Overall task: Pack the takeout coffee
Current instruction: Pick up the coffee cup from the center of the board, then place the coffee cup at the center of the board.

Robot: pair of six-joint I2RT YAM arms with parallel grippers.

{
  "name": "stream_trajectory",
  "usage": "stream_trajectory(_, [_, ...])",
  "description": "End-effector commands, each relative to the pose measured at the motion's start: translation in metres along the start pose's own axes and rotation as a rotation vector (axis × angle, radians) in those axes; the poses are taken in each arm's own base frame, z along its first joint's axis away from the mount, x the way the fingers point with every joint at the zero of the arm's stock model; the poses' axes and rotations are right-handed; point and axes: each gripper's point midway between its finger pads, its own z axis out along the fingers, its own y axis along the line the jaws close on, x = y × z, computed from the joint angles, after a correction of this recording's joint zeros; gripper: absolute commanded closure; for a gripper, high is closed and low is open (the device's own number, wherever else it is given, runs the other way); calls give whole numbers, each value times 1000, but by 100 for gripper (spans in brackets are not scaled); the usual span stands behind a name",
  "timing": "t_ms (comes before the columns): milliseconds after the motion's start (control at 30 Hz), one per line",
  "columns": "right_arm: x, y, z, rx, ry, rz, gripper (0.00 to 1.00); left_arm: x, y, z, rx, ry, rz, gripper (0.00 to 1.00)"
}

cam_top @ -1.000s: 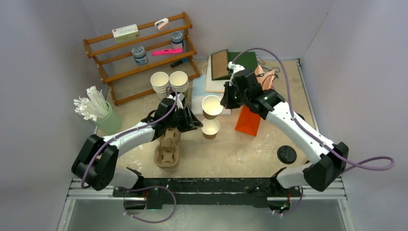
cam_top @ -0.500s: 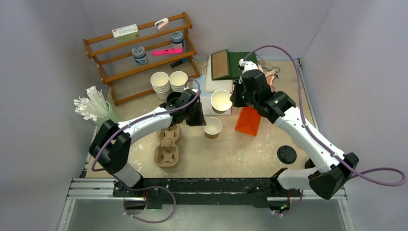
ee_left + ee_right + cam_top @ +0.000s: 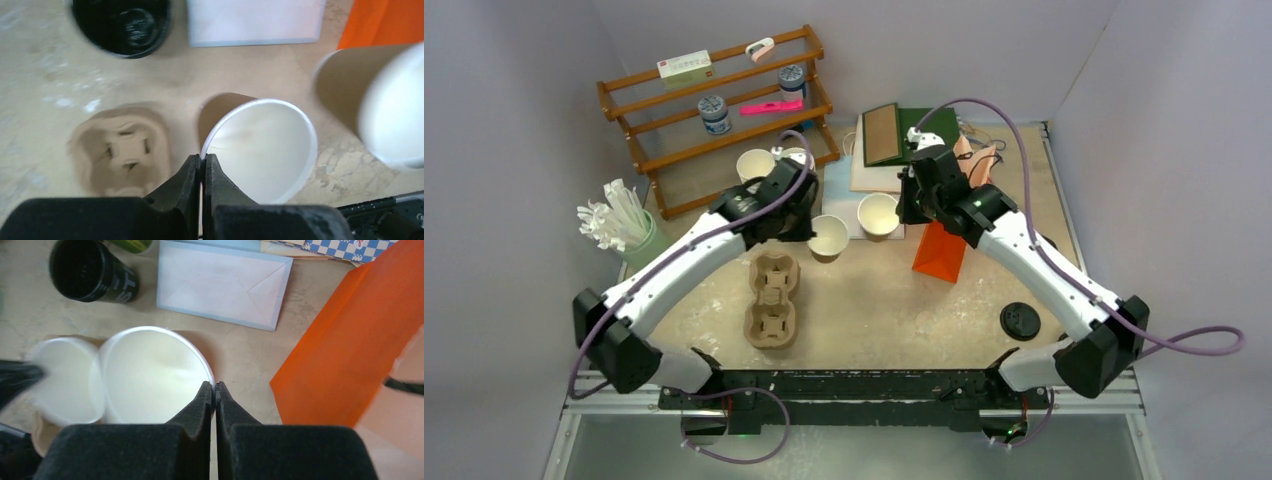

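Watching from above, your left claw (image 3: 812, 228) has just shut on one kraft cup (image 3: 829, 237) by its rim and brought it near the carrier (image 3: 771, 300). Your right claw (image 3: 902, 207) grips the second cup (image 3: 878, 215). Left wrist: rim pinched, ready for a carrier slot. Right wrist: rim clamped.

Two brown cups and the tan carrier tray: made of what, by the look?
Left cup: likely paper; matte brown wall, pale faintly glossy lining, thin rolled white rim. Right cup: seemingly the same; pale glossy inside, so probably coated paper. Carrier tray: probably moulded pulp; dull tan, soft rounded edges.
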Motion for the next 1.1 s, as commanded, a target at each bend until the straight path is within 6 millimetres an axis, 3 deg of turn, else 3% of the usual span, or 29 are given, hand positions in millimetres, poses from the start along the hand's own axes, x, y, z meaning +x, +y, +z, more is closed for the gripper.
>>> stream_trajectory(0, [0, 2, 20, 11, 28, -52, 100, -3, 88, -53, -221, -22, -26, 100])
stream_trajectory(67, [5, 3, 27, 24, 35, -68, 100, -11, 123, -67, -260, -75, -85, 100])
stream_trajectory(167, [14, 5, 40, 17, 57, -66, 100, -25, 158, -83, -292, -158, -157, 100])
stream_trajectory(300, [31, 16, 52, -46, 112, -62, 100, -28, 181, -78, -344, -135, -198, 100])
stream_trajectory(467, [70, 38, 65, -213, 186, -79, 100, -40, 221, -64, -413, -153, -306, 100])
stream_trajectory(633, [97, 45, 72, -261, 213, -124, 100, -43, 243, -34, -381, -173, -432, 100])
stream_trajectory(767, [110, 42, 77, -261, 223, -138, 100, -51, 249, -17, -350, -212, -469, 100])
stream_trajectory(1067, [115, 33, 93, -205, 213, -160, 97, -51, 259, 6, -335, -237, -518, 100])
